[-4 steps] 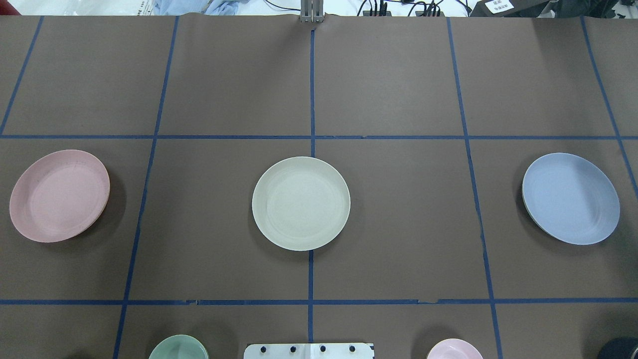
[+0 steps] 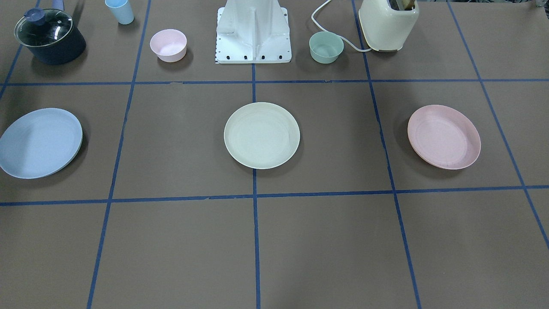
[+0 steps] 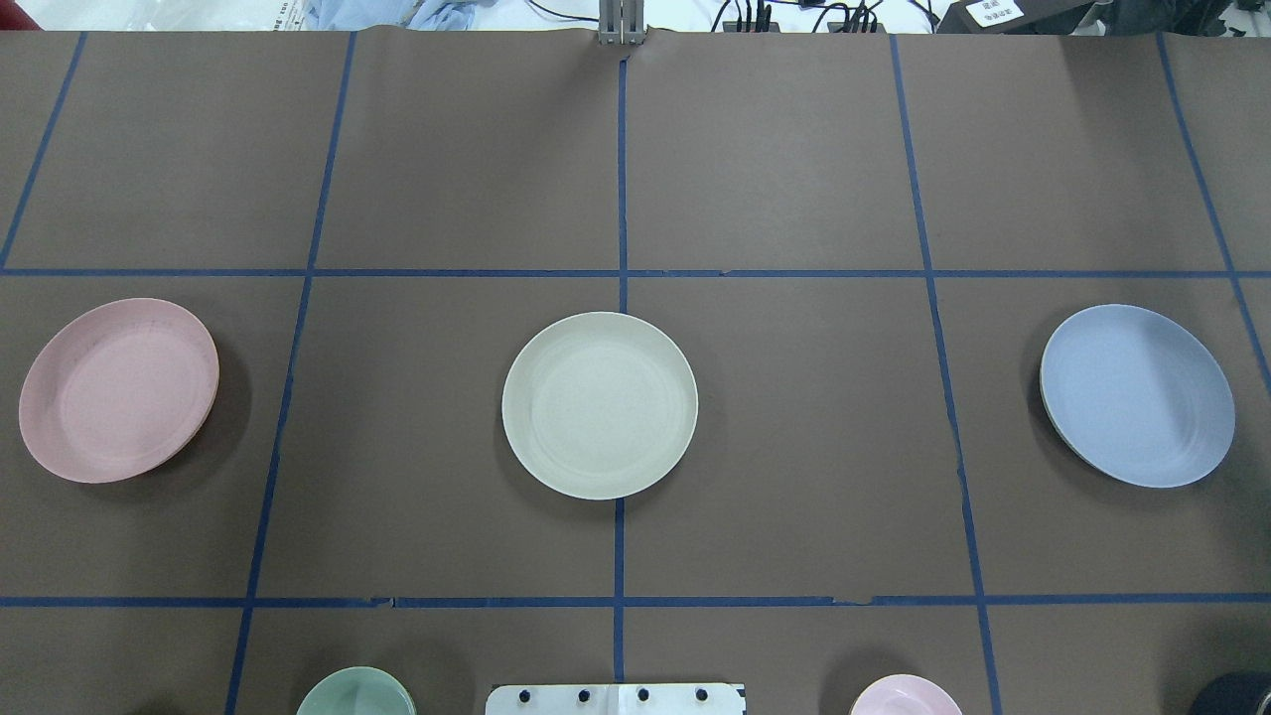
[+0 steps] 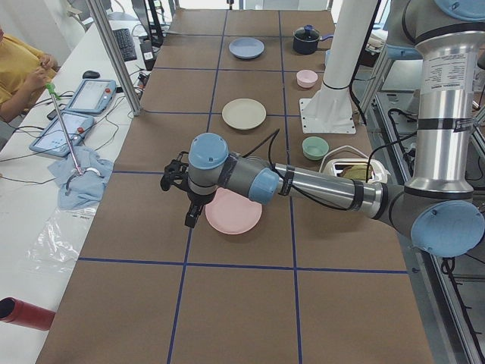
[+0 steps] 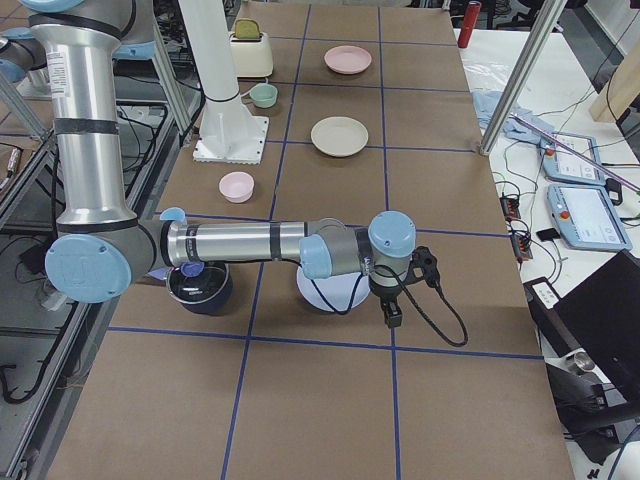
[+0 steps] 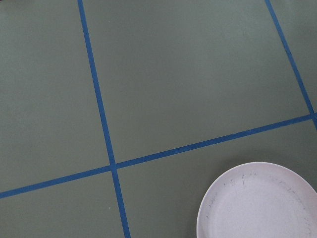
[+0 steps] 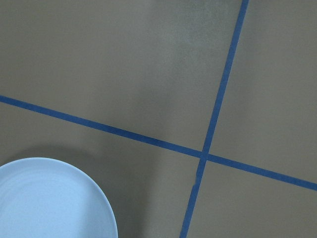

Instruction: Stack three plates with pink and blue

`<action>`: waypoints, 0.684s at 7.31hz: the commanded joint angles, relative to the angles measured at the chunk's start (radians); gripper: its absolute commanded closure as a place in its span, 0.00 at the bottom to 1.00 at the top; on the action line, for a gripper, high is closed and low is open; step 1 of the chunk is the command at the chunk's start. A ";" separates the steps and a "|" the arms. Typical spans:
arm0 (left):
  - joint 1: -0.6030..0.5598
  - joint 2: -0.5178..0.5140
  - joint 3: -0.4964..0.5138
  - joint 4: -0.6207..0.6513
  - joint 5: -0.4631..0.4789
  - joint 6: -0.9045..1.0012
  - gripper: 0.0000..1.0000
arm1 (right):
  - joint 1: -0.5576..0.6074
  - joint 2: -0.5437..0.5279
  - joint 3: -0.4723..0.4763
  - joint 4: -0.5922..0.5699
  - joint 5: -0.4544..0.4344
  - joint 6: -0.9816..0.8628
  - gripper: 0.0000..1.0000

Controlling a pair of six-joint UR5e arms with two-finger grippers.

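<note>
Plates: three are lying flat in one row across the middle of the counter (image 3: 794, 447), well apart from each other. None is stacked yet, so the task looks to be at its very start.
Cream plate (image 3: 599, 405): sitting at the centre on the blue tape line straight out from the robot base (image 2: 253, 34). Both arms are probably able to reach it, so it is likely serving as the bottom of the stack.
Pink plate (image 3: 117, 389): lying far out on the left, on the left arm's side.
Blue plate (image 3: 1137, 395): lying far out on the right, mirroring the pink one.
Left tool (image 4: 192, 218): hanging raised near the pink plate and pointing down. Its wrist camera is catching only part of the plate in a corner. Nothing is showing in its grip, and I cannot tell how far its fingers are parted.
Right tool (image 5: 392, 312): hanging likewise near the blue plate. Its opening cannot be told either.
Next move, as a judgement: each arm is facing a thin rim grasp on its own plate, then a carry to the centre.
Bowls: a small pink bowl (image 2: 168, 44) and a mint bowl (image 2: 326, 46) are sitting near the base, outside the task.
</note>
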 commanded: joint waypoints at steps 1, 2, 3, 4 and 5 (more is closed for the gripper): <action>0.000 0.000 -0.019 0.006 -0.004 -0.004 0.00 | -0.012 0.005 -0.001 0.000 -0.004 0.009 0.00; 0.001 -0.001 0.001 0.001 0.005 -0.008 0.00 | -0.013 -0.003 0.000 0.005 0.003 0.010 0.00; 0.003 -0.001 0.015 -0.008 -0.002 -0.009 0.00 | -0.027 -0.024 -0.005 0.022 0.023 0.010 0.00; 0.023 0.012 0.023 -0.008 -0.004 -0.005 0.00 | -0.051 -0.027 -0.011 0.095 0.023 0.010 0.00; 0.106 0.012 0.015 -0.011 -0.004 -0.006 0.00 | -0.073 -0.035 -0.014 0.103 0.020 0.012 0.00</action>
